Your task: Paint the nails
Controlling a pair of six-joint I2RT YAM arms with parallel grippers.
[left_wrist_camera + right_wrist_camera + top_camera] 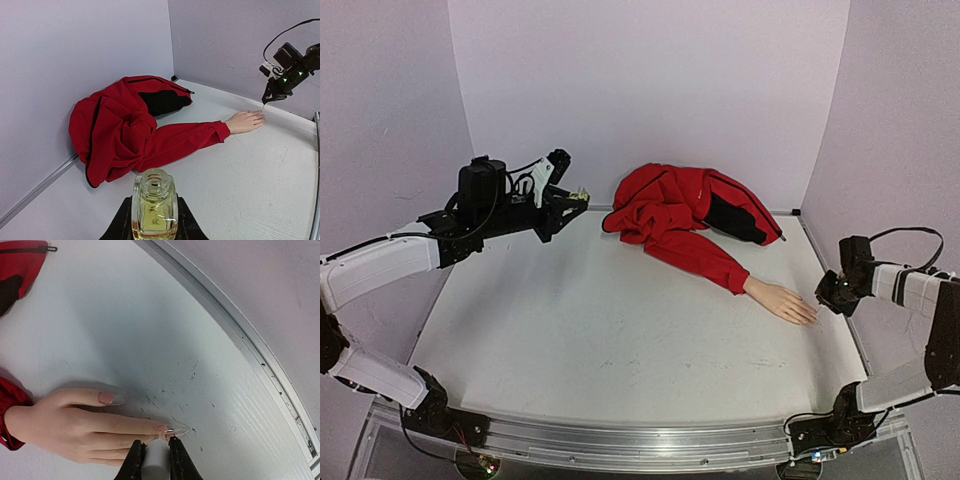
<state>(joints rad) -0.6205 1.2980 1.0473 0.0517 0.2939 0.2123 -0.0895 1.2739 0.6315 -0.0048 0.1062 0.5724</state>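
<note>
A pale mannequin hand sticks out of a red jacket sleeve at the table's right. Its nails show in the right wrist view: a thumb nail and a long clear fingertip nail. My right gripper is shut on a white brush cap right over the fingertips, the brush tip touching that long nail. It also shows in the top view. My left gripper is shut on an open clear yellowish bottle, held up at the far left.
The red jacket lies bunched at the back of the table against the wall. A raised rail runs along the table's right edge close to the hand. Pale walls enclose the table on three sides.
</note>
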